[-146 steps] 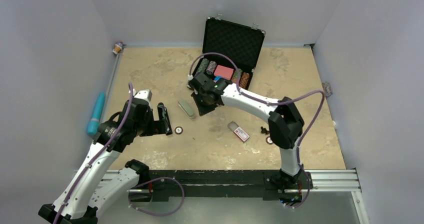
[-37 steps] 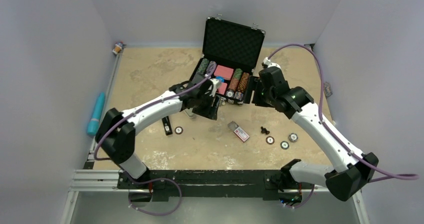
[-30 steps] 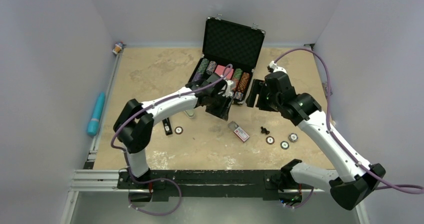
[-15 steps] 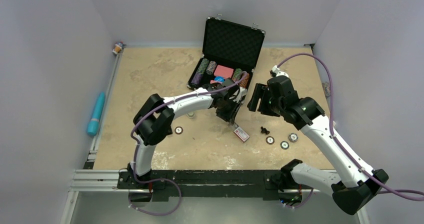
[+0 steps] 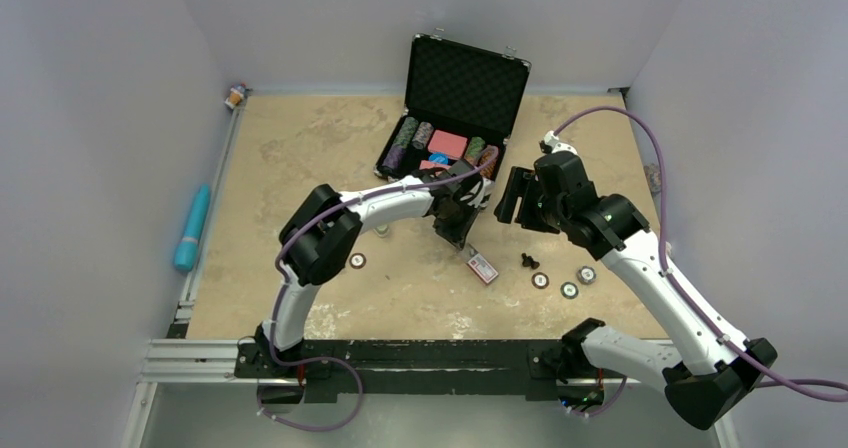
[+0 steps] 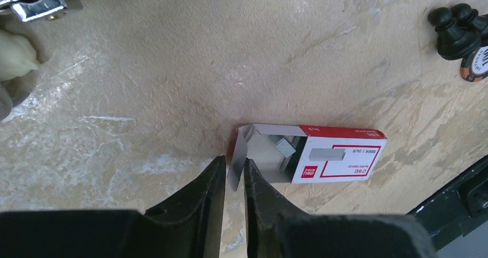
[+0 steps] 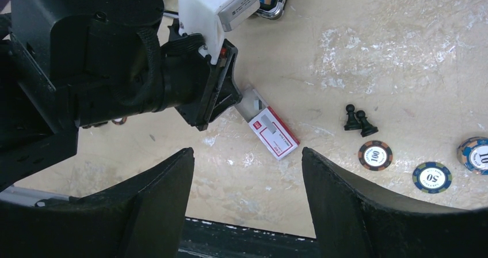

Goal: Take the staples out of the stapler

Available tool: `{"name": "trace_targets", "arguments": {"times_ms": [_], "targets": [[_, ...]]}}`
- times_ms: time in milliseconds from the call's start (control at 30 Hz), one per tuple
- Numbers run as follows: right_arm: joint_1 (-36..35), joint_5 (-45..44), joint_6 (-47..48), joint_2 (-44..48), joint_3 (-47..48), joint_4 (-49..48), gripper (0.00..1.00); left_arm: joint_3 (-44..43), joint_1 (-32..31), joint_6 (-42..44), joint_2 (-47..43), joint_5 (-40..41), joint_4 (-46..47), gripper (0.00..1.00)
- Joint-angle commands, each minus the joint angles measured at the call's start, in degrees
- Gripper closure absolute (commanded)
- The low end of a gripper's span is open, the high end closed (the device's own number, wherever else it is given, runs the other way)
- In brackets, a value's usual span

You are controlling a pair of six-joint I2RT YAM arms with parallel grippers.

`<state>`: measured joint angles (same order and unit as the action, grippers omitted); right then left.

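Observation:
The stapler does not show in any view; my left arm's elbow covers the table where it could lie. A small red-and-white staple box (image 5: 481,266) lies open on the table, with loose staples visible inside (image 6: 322,160). My left gripper (image 5: 463,238) is down at its open end. In the left wrist view the left gripper (image 6: 234,169) is closing on the box's grey end flap (image 6: 237,157), a gap still between its fingers. My right gripper (image 5: 512,196) hovers open to the right above the table. Nothing is between the right gripper's (image 7: 246,151) fingers, and the box (image 7: 273,132) lies beyond them.
An open black poker case (image 5: 465,88) with chips stands at the back. Two black pawns (image 5: 528,261) and loose chips (image 5: 569,290) lie right of the box, and one chip (image 5: 357,261) to its left. A blue cylinder (image 5: 192,228) lies at the left edge.
My left arm swung right from the pale bar to the staple box, and its jaws narrowed onto the box flap. The right gripper settled near the case's right corner and opened.

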<state>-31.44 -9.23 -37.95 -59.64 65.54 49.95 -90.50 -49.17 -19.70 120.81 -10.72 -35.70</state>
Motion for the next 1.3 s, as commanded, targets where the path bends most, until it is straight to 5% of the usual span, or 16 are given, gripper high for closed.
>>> {"name": "trace_targets", "arguments": {"times_ms": [0,167,867,1033,1100,1167,1267], "targets": [[0.1,0.5,-0.2,0.5,-0.1,0.0,0.28,-2.5,-0.1,1.9,1.0,-0.7,-0.2,0.80],[0.0,0.8,-0.1,0.4,-0.5,-0.1,0.28,-2.7,-0.1,1.8,1.1,-0.9,-1.0,1.00],[0.1,3.7,1.3,-4.8,-1.0,-5.4,0.28,13.0,4.0,-10.3,-15.9,13.9,-10.6,1.00],[0.0,5.8,1.3,-8.3,-2.9,-8.4,0.29,14.0,7.1,-15.0,-16.3,11.5,-14.0,1.00],[0.0,5.9,1.3,-9.6,-4.2,-9.0,0.29,14.4,7.7,-15.5,-16.2,9.1,-14.4,0.90],[0.0,5.5,1.3,-10.9,-5.8,-9.5,0.30,14.0,7.7,-15.5,-16.1,8.9,-16.1,0.61],[-0.1,5.5,1.3,-12.1,-8.4,-10.2,0.32,14.3,7.7,-15.6,-17.9,9.5,-16.8,0.34]]}}
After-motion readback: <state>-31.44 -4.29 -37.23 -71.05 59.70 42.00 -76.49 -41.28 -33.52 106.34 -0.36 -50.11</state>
